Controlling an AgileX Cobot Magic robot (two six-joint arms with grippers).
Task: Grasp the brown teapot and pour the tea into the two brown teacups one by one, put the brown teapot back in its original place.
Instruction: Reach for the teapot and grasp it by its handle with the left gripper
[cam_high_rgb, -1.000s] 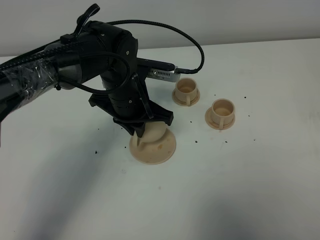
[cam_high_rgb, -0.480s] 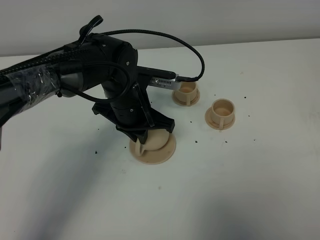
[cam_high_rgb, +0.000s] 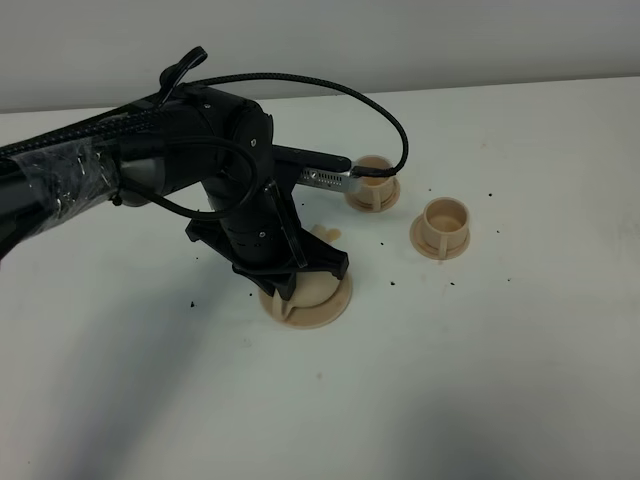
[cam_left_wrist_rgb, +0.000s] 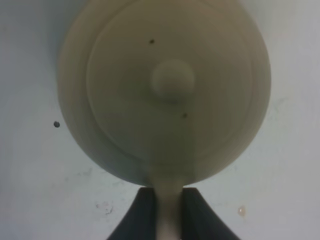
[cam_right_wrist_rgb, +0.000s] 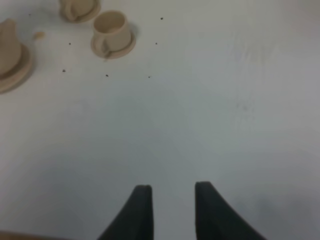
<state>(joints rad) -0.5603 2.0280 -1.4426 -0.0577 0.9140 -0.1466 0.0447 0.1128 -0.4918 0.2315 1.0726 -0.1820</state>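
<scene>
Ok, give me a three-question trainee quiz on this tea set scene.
1. True or false: the left claw is shut on the teapot handle.
2. How many cups stand on the table? A one, B two, C three.
3. Fill in: the right claw, holding nothing, stands ___.
Key: 1 true; 2 B; 3 open.

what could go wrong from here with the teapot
1. The left gripper is shut on the teapot handle. Moving off before opening would likely drag it off the saucer.
2. The arm hides whether the teapot sits flat, so a release might tip it.
3. The arm's camera mount overlaps the nearer cup in the high view. A swing could knock it.
</scene>
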